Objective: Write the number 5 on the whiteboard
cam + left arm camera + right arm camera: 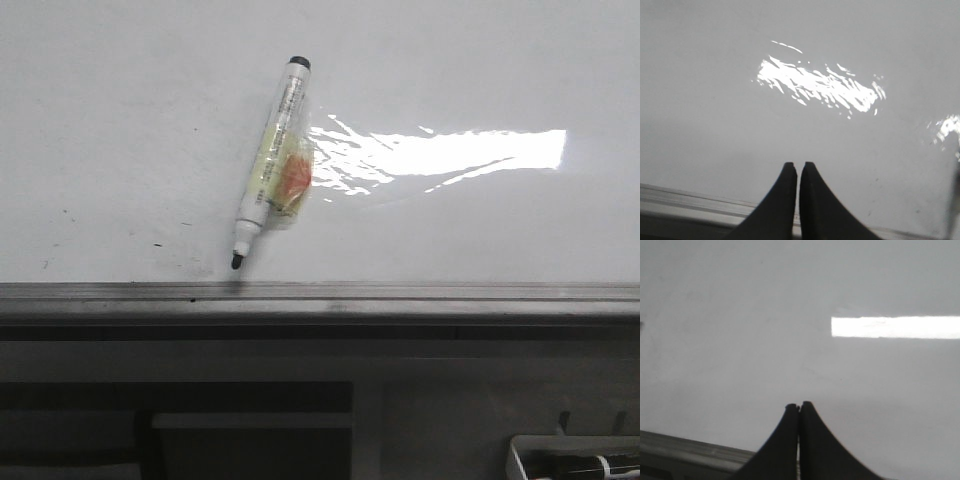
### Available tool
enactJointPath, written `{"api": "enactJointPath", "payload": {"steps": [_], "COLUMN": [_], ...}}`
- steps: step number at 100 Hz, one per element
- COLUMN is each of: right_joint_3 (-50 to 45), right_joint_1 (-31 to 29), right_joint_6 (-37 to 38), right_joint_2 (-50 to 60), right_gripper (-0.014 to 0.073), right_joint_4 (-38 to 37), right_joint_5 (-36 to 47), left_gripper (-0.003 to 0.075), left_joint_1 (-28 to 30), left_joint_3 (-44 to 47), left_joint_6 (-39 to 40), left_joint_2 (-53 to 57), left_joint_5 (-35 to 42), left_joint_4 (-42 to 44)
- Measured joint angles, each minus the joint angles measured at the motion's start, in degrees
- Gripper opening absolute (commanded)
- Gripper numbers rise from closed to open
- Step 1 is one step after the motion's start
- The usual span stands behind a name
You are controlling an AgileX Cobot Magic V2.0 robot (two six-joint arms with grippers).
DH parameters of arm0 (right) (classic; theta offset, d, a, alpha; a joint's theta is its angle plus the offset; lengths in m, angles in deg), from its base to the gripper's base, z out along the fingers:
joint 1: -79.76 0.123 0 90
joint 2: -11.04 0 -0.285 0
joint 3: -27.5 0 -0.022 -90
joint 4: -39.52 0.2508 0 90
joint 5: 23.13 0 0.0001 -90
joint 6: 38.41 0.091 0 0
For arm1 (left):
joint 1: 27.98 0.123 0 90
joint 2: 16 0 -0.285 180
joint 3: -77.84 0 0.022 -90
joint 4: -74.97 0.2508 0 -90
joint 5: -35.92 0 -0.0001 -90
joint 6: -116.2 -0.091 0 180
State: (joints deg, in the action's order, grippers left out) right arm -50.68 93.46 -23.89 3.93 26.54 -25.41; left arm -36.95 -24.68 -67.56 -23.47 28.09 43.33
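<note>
The whiteboard (120, 120) fills the front view, glossy white, with a grey metal rail (400, 293) along its near edge. On it lies an uncapped white marker (270, 160), black tip toward the rail, with crinkled tape and an orange patch round its barrel. No number 5 shows on the board. Neither gripper appears in the front view. In the left wrist view my left gripper (798, 167) is shut and empty over bare whiteboard (715, 100) near the rail. The right wrist view shows my right gripper (799, 406) shut and empty above the whiteboard (740, 315).
A few tiny dark specks (158, 244) mark the board left of the marker tip. Bright light glare (450, 150) lies right of the marker. Below the rail is a dark shelf, with a white tray corner (570, 458) at the lower right.
</note>
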Motion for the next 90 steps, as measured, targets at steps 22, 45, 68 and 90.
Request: {"api": "enactJointPath", "payload": {"steps": [22,45,68,90], "right_joint_3": [0.00,0.11,4.48,11.43], "right_joint_1": [0.00,0.00,0.00,0.00], "right_joint_6": [0.50,0.60,0.72,0.61], "right_joint_2": [0.00,0.00,0.00,0.00], "right_gripper": [-0.0062,-0.0062,-0.0061,-0.0035], "right_joint_4": [12.55,28.94,30.10,19.27], "right_joint_5": [0.29,5.56,-0.59,-13.35], "left_gripper": [-0.0020,-0.0020,-0.0018,0.0332], "left_joint_1": [0.00,0.00,0.00,0.00], "left_joint_3": [0.00,-0.43,-7.36,-16.60], "left_joint_6": [0.00,0.00,0.00,-3.12], "left_joint_2": [0.00,0.00,-0.53,-12.35], "left_joint_5": [1.55,2.71,0.41,-12.96], "left_joint_4": [-18.38,-24.74,-12.48,1.82]}}
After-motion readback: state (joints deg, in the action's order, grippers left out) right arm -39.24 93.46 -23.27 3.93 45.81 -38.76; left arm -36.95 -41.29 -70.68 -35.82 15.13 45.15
